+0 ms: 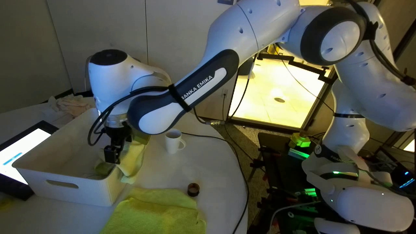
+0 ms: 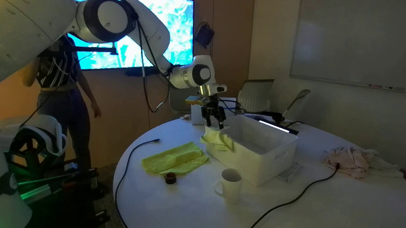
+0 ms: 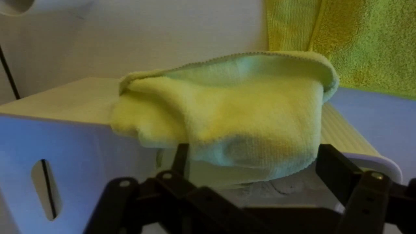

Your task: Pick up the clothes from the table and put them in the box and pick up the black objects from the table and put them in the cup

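Observation:
The white box [image 1: 61, 191] stands on the table. A yellow cloth [image 3: 247, 107] is draped over its rim, partly inside and partly outside; it shows in both exterior views [image 1: 134, 159] [image 2: 219, 140]. My gripper [image 3: 253, 152] is open, its fingers spread above the box at the cloth's inner end; it shows in both exterior views [image 1: 113, 154] [image 2: 215, 124]. A yellow-green cloth [image 1: 159, 213] [image 2: 174, 157] lies folded on the table beside the box. A small dark round object [image 1: 193, 189] sits at that cloth's edge [image 2: 170, 178]. The white cup [image 1: 173, 141] [image 2: 231, 187] stands upright near the box.
A pinkish heap of cloth [image 2: 351, 162] [image 1: 73, 105] lies on the table beyond the box. A screen [image 1: 22, 156] lies beside the box. Black cables [image 2: 290, 202] cross the table. A person [image 2: 65, 92] stands behind the arm.

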### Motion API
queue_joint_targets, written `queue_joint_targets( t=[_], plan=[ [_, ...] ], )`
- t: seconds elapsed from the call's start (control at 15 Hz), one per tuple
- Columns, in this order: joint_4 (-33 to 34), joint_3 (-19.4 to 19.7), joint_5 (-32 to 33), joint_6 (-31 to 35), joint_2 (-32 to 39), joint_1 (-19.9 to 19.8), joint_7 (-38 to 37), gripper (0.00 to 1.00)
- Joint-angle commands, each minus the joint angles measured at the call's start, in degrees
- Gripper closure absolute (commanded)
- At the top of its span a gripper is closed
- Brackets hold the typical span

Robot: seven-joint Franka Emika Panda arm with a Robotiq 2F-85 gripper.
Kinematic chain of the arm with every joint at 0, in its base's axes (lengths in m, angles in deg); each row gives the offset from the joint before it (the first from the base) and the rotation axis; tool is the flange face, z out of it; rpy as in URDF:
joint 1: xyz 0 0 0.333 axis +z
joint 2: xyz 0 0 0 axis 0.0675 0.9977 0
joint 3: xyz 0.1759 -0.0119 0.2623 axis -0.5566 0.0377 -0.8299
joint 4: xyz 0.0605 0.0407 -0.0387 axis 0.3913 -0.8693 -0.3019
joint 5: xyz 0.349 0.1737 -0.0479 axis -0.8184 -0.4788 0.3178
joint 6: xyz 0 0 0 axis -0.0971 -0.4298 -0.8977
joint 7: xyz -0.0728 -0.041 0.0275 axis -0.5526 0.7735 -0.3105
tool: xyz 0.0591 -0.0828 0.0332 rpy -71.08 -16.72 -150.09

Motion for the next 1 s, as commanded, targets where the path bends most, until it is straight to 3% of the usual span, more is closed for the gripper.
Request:
queue_joint_targets(
  t=[0.0, 0.47, 0.93],
  plan=[
    [-13.86, 2.17, 0.83, 7.52, -9.22, 0.47, -2.25, 0.0],
    [-31.23, 1.67, -0.3, 22.92, -14.15, -0.54, 0.29, 0.0],
    [-37.26, 3.67, -0.15, 38.77, -12.64, 1.56, 3.14, 0.0]
  ],
)
